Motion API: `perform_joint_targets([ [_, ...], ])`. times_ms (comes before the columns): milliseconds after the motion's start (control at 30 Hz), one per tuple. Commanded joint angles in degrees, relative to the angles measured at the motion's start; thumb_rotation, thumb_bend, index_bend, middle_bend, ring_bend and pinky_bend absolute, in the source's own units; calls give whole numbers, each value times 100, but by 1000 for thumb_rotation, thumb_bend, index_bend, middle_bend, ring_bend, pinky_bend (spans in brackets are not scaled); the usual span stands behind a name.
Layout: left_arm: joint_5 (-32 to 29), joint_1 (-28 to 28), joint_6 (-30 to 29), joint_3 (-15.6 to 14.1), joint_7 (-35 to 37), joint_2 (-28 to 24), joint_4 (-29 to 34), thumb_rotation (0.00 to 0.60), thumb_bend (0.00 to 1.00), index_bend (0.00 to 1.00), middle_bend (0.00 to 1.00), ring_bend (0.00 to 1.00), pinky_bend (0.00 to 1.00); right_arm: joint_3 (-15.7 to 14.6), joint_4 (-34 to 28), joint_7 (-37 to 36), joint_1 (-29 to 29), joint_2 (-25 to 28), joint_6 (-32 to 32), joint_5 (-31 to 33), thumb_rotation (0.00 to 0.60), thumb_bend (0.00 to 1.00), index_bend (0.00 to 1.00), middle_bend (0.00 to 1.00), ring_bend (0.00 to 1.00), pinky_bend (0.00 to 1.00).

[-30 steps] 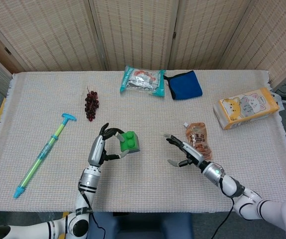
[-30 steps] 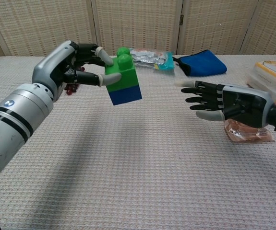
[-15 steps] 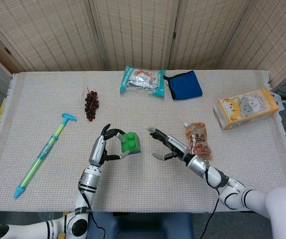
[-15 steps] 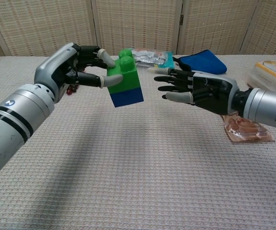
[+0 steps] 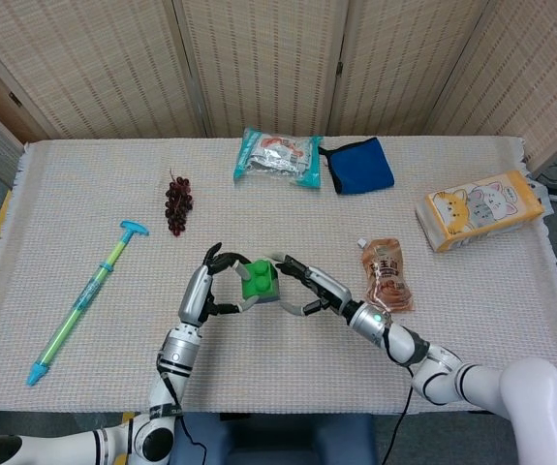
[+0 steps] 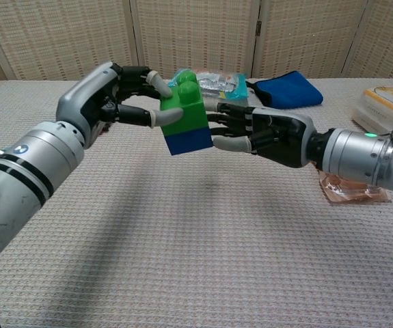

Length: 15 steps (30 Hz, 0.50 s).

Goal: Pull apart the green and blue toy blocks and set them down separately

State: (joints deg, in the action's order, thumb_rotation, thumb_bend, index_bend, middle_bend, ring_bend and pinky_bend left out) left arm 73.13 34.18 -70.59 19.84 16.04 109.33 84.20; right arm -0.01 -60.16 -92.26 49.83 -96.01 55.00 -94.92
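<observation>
Head view: the green block (image 5: 257, 279) is the landmark, raised over the woven table cloth (image 5: 84, 368) near the front middle. The left hand (image 5: 203, 287) pinches it from its left side, fingers curled around the studded top edge. The right hand (image 5: 309, 287) reaches in from the block's right with fingers spread, fingertips at the block's side; whether they have closed on it cannot be told from here. Behind and left of the block lies a bunch of grapes (image 5: 177, 204), and further left a syringe toy (image 5: 86, 300). Behind the block sit a snack packet (image 5: 278, 157) and a blue pouch (image 5: 359, 165) touching each other. To the block's right lies a brown sachet (image 5: 386, 276), and beyond that a cat-printed tissue pack (image 5: 480, 209).

Chest view: the green block (image 6: 182, 104) sits stacked on the blue block (image 6: 189, 141), the pair tilted and held in the air. The left hand (image 6: 109, 98) holds the green half between thumb and fingers. The right hand (image 6: 261, 134) has its thumb tip against the blue half and its upper fingers reaching past the green half's far side; a firm grip cannot be confirmed.
</observation>
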Motion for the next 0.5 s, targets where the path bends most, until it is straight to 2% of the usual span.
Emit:
perform_joint_targets([
  [33,4,4,-2,-6,1,0,10,600,409,576,809,291,0,-8,17,63,23,-45,-31,40,600,409,31,0,0,0],
  [267,-77,33,74,12,19,18,0,600,409,576,809,291,0,63,19,216,79,-154,-74,177,600,408,112,0,2,0],
  [433,-100,46,84,35,36,22,-29,600,409,576,809,291,0,54,1,285,106,-165,-114,215,600,409,342,28,34,0],
  [500,-100,50,82,40,37,22,-38,600,409,576,809,291,0,53,4,343,105,-175,-134,242,600,409,401,47,49,0],
])
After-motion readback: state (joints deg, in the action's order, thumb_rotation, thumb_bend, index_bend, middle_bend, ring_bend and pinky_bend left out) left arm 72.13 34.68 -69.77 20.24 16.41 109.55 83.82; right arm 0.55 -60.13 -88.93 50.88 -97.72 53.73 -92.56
